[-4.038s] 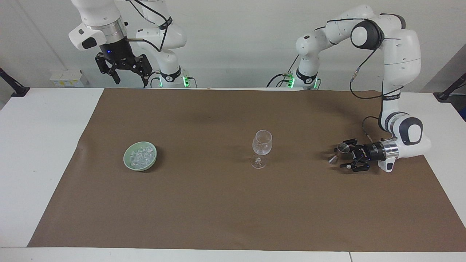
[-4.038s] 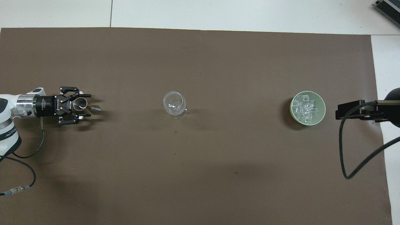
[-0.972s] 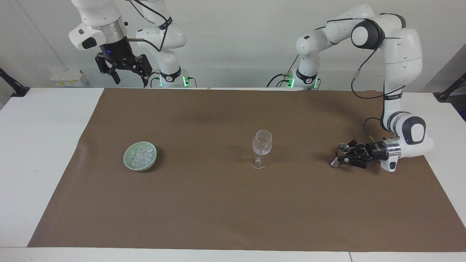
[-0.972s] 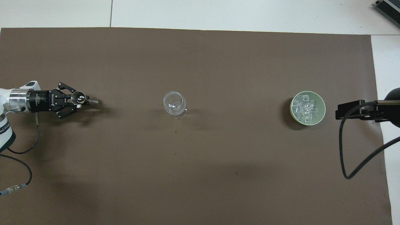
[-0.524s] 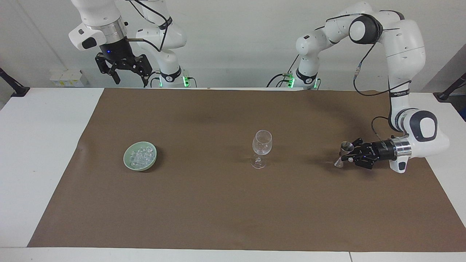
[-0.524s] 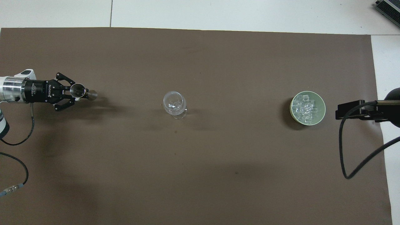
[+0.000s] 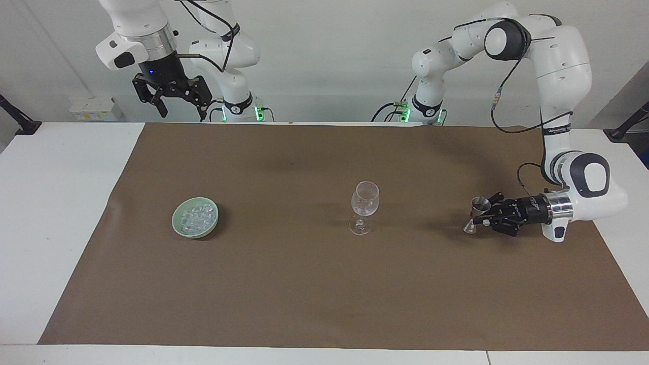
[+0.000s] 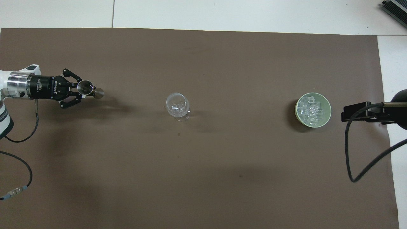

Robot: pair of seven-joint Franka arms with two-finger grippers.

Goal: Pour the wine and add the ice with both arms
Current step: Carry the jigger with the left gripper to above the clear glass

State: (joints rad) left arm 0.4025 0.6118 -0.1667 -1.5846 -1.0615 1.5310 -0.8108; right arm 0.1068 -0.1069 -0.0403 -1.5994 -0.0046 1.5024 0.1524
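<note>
My left gripper [image 7: 482,218] [image 8: 82,91] is held nearly level well above the brown sheet at the left arm's end of the table, shut on the waist of a small metal jigger [image 7: 475,215] [image 8: 86,87], which leans a little. A clear stemmed glass [image 7: 365,200] [image 8: 177,106] stands mid-table. Ice [image 7: 197,215] [image 8: 312,109] fills a pale green bowl [image 7: 176,225] [image 8: 328,112] toward the right arm's end. My right gripper [image 7: 182,107] hangs open and empty, high up by its base, where the right arm waits. No wine shows.
A brown sheet [image 7: 324,284] [image 8: 203,178] covers most of the white table [image 7: 45,203]. Black clamp stands [image 7: 17,119] sit at both table ends. The left arm's cable [image 8: 19,159] hangs in loops from the arm, above the sheet.
Four seconds ago the left fingers stood open around the jigger; they have since shut on it. In the last second the jigger has risen off the sheet. The right arm has stayed still.
</note>
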